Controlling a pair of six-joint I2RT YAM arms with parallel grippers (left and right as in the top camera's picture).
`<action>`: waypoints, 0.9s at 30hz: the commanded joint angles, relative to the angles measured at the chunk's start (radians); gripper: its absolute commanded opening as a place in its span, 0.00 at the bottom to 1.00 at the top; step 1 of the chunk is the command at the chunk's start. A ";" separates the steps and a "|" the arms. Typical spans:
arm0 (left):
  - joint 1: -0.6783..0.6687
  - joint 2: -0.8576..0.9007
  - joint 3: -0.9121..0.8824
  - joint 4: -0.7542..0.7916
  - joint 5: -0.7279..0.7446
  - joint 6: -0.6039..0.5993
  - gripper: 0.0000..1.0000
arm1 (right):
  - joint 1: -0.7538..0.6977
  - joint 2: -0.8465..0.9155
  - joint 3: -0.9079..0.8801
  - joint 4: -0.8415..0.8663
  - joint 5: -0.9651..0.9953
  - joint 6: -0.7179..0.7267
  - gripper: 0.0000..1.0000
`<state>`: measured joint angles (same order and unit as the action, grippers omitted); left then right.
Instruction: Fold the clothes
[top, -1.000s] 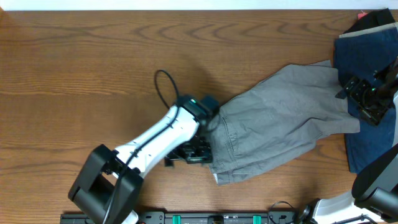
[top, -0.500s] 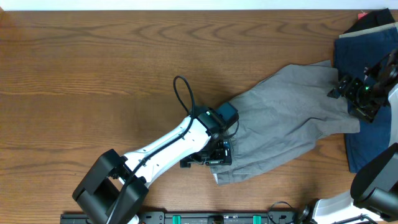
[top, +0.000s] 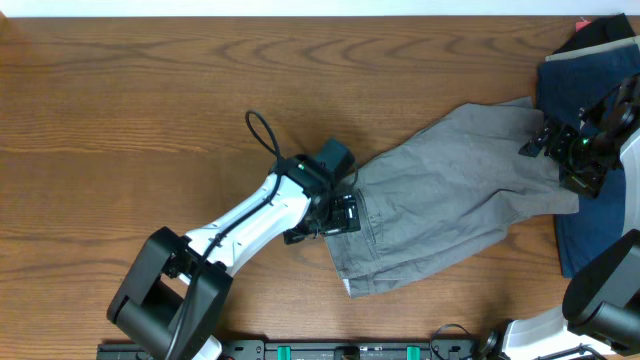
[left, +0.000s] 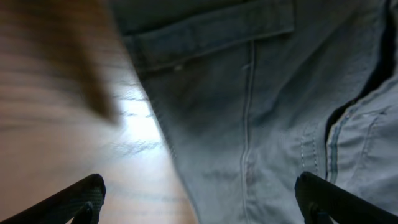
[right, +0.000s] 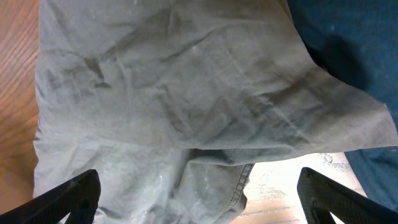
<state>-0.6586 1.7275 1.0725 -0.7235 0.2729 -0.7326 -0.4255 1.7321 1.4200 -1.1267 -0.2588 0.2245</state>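
**A:** Brown wood-grain counter (top: 120, 100), bare across its left half. Where's the work?

**B:** The light grey woven cotton shorts (top: 450, 200) lie slantwise on the right half. The waistband is near the middle of the front edge and the legs reach toward the far right corner. The left gripper (left: 199, 198) hangs over the waistband edge, fingers spread wide and holding nothing.

**A:** And the right side?

**B:** The right gripper (right: 199, 194) is just as wide and empty above a leg. That leg overlaps the dark blue garment (top: 590, 90) at the right edge.

**A:** What are the risks?

**B:** The left could pinch only the top layer or slide off onto wood, and the fold would go crooked. The right could catch blue cloth with the grey and drag both.

**A:** What has changed from half a second ago?

**B:** The left gripper has moved toward the far edge. The right has barely shifted, and the shorts lie as they did.
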 joint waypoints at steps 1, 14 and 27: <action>-0.001 -0.008 -0.060 0.053 0.038 0.017 0.98 | 0.008 -0.024 -0.001 -0.001 -0.008 -0.001 0.99; -0.002 -0.008 -0.166 0.286 0.056 -0.087 0.80 | 0.008 -0.024 -0.001 -0.014 -0.007 0.002 0.99; -0.002 0.000 -0.188 0.319 0.039 -0.111 0.14 | 0.008 -0.024 -0.001 -0.014 -0.007 0.003 0.99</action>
<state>-0.6590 1.7187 0.8928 -0.3973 0.3267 -0.8425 -0.4255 1.7321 1.4200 -1.1404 -0.2588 0.2253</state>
